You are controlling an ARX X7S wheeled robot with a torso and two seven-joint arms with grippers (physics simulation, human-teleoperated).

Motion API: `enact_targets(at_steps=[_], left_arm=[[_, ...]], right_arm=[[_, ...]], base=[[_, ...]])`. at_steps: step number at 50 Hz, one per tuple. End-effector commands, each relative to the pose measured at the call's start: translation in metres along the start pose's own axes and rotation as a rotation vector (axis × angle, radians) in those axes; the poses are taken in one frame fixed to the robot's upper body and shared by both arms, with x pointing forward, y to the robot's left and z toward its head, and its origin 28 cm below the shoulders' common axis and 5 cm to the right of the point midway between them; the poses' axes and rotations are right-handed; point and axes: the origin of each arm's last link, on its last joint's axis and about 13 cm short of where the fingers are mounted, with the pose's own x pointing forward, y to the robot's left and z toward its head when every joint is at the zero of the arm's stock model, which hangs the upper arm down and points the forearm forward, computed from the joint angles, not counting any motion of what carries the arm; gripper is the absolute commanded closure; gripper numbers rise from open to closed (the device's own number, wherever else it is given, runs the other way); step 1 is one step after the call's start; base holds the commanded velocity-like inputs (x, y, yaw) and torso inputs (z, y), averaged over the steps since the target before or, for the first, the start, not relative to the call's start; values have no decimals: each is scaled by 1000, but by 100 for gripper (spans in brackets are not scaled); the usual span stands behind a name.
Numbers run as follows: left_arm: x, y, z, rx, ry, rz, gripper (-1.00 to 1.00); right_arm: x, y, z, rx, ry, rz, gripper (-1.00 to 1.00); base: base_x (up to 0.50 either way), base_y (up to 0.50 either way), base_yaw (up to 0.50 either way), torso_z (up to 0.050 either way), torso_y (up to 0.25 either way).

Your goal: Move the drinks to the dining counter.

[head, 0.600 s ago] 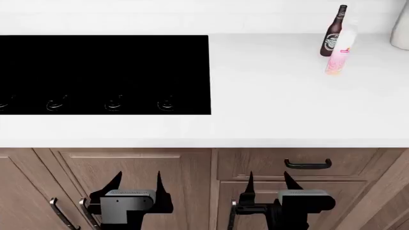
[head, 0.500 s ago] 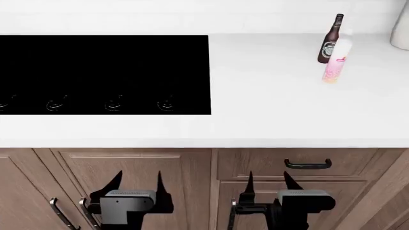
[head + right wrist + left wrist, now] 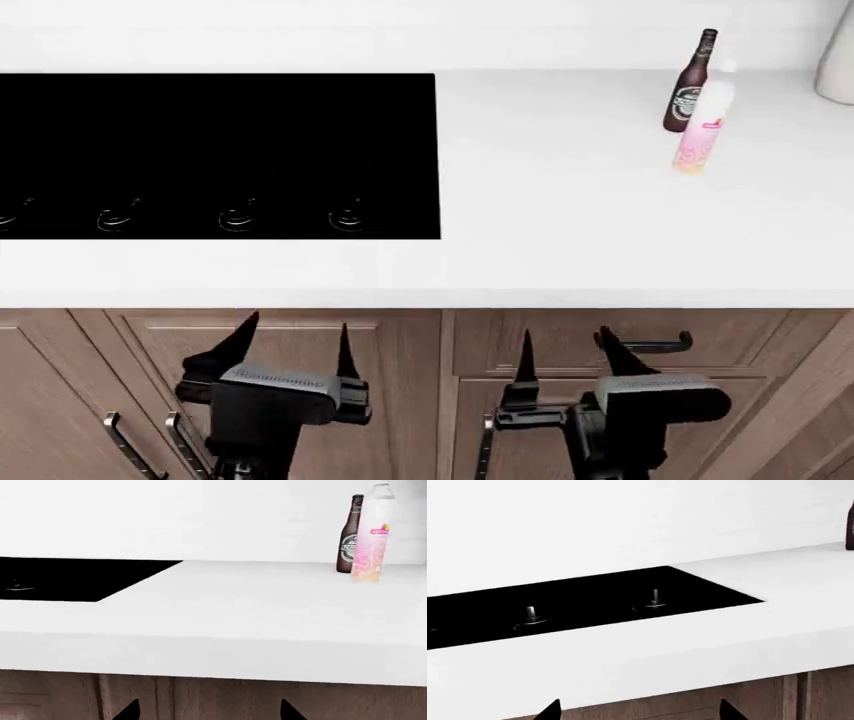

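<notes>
Both hands (image 3: 294, 342) (image 3: 567, 348) open, empty

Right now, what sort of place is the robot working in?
Most likely a kitchen: a black cooktop with knobs set into a white countertop, wood cabinet fronts with handles below, and two bottles standing by the wall.

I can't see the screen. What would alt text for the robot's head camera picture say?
Two drinks, a brown beer bottle and a pink bottle, stand far right on a white counter beside a black cooktop. Below, in front of wooden cabinets, the left hand and right hand are both open.
</notes>
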Motion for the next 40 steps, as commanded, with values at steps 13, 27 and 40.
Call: enact_targets(at_steps=[13,27,40], left_arm=[[55,53,160,38,-279,45,-100],[62,67,245,-6,-378,-10,-100],[61,68,245,-1,-379,0,-100]], right_arm=[[31,-28,145,-134,-93,-102,-100],[25,-51,235,-108,-127,-106,-100],[16,-44,235,-103,-115,-22,-100]], base=[[0,0,0,0,0],[0,0,0,0,0],[11,-221,0,0,0]])
